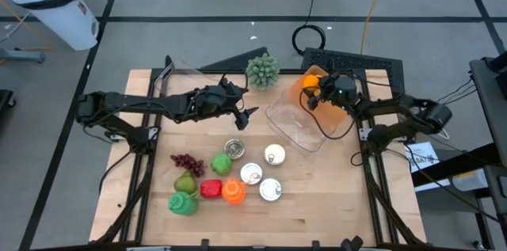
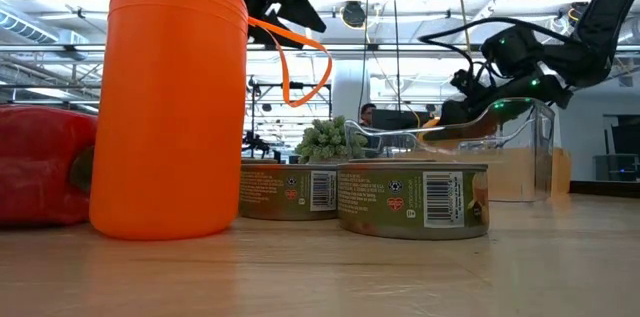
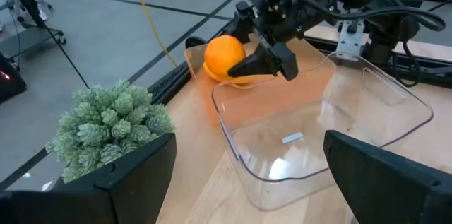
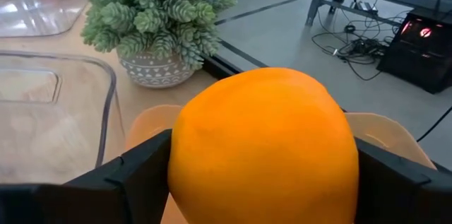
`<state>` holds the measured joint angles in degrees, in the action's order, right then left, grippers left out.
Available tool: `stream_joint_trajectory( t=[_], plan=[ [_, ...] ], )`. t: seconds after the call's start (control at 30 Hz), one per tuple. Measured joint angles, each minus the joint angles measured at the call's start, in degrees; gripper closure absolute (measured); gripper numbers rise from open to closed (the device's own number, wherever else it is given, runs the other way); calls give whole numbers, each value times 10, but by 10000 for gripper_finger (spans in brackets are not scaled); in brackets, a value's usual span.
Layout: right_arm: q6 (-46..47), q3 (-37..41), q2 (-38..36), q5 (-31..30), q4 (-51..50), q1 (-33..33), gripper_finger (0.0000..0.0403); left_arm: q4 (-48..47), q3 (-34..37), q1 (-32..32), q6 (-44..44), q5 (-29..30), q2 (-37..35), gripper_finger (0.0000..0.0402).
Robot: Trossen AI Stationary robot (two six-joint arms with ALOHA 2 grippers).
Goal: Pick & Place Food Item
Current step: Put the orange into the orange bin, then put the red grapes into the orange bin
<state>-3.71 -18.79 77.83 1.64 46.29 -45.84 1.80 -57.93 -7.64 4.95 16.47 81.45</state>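
Round, smooth, bright orange (image 4: 265,150), evenly coloured, matte skin, filling most of the right wrist view. Clamped between the right hand's (image 1: 315,90) dark fingers (image 4: 127,174), upper right of centre in the high view, over an orange bowl (image 1: 304,76) beside a clear bin (image 1: 301,124). Left hand (image 1: 244,114) spread wide and empty, just left of centre, above the tabletop (image 1: 333,203), near a small green plant (image 1: 262,71). Cans (image 1: 253,175) and other food lower in the frame.
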Motion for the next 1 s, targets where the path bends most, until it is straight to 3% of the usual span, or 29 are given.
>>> stream_joint_trajectory(
  t=[0.3,0.6,0.83,1.0],
  plan=[
    [17,-2,1,0,3,0,32,-1,0,0,-2,0,0,34],
    [11,-2,-14,0,7,8,25,-3,0,0,-3,0,0,34],
    [-4,-2,-93,4,-28,49,25,-3,0,-1,-7,0,0,34],
    [-16,-2,-179,45,-82,99,25,-3,0,-1,-13,0,0,34]
  ],
)
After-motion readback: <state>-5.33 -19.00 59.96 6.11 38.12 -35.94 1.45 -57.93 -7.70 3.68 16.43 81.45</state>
